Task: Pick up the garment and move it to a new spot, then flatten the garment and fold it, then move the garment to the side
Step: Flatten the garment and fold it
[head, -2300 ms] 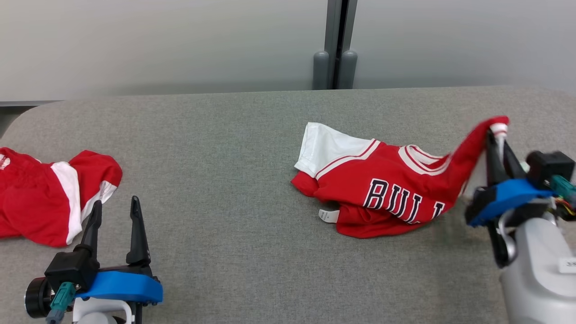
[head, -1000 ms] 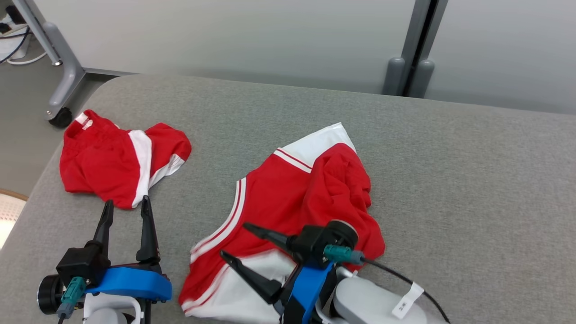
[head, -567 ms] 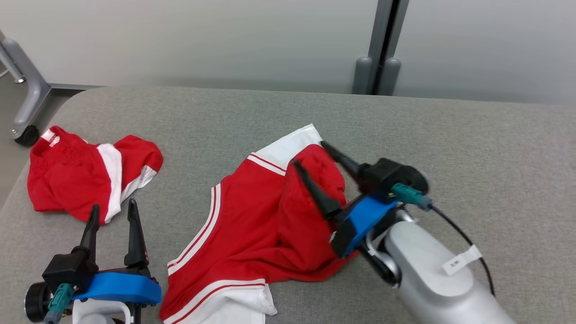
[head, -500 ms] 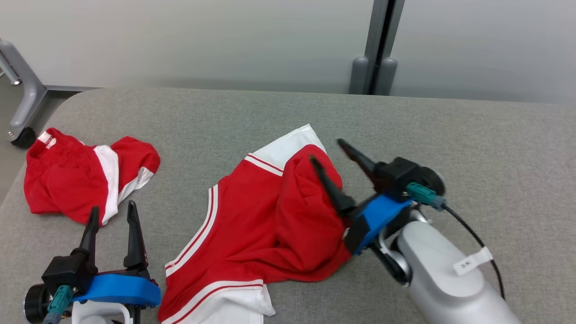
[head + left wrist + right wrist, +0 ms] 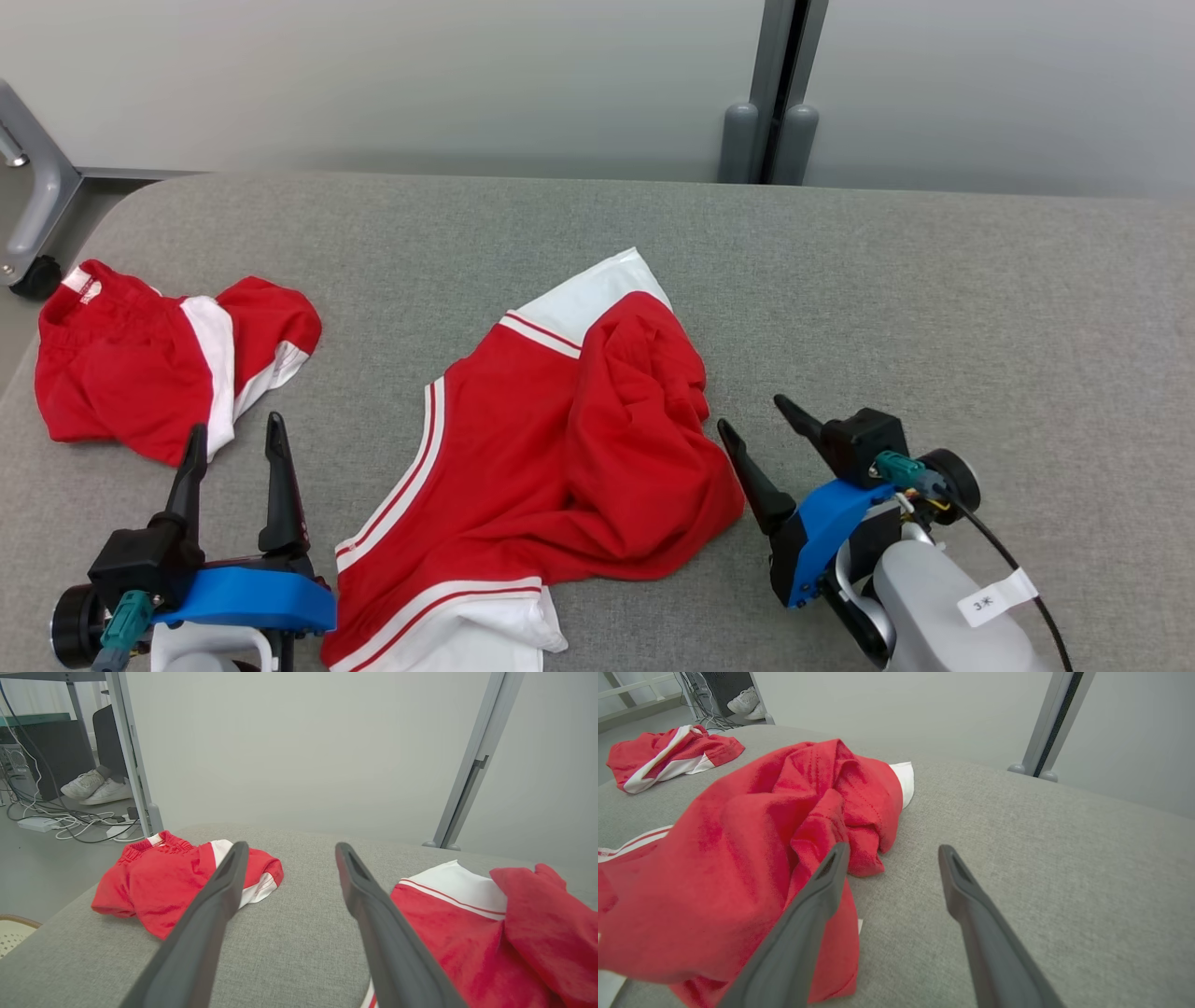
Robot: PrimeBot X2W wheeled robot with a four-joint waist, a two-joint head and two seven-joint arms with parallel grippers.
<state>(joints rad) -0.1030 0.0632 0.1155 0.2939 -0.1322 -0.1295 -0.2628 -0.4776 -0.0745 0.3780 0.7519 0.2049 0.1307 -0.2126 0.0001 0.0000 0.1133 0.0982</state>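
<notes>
The garment (image 5: 560, 467), a red jersey with white sleeves and trim, lies crumpled in the middle of the grey padded table (image 5: 934, 308), free of both grippers. My right gripper (image 5: 752, 413) stands open just to its right, a little off the cloth's edge, with nothing between its fingers. In the right wrist view the right gripper (image 5: 893, 847) points past the bunched red folds of the garment (image 5: 761, 826) at its left. My left gripper (image 5: 234, 425) is open at the lower left, apart from the garment. In the left wrist view the left gripper (image 5: 290, 847) has the garment (image 5: 467, 933) on its right.
A second red and white piece of clothing (image 5: 159, 364) lies bunched at the table's left end, just beyond the left gripper. A grey post (image 5: 766, 93) stands behind the table. A wheeled frame leg (image 5: 28, 233) is off the left corner. Bare table stretches right.
My right gripper, shut on the garment at the far right at first, has since let go and drawn back open to the garment's right. The camera shifted. The left gripper moved slightly with it.
</notes>
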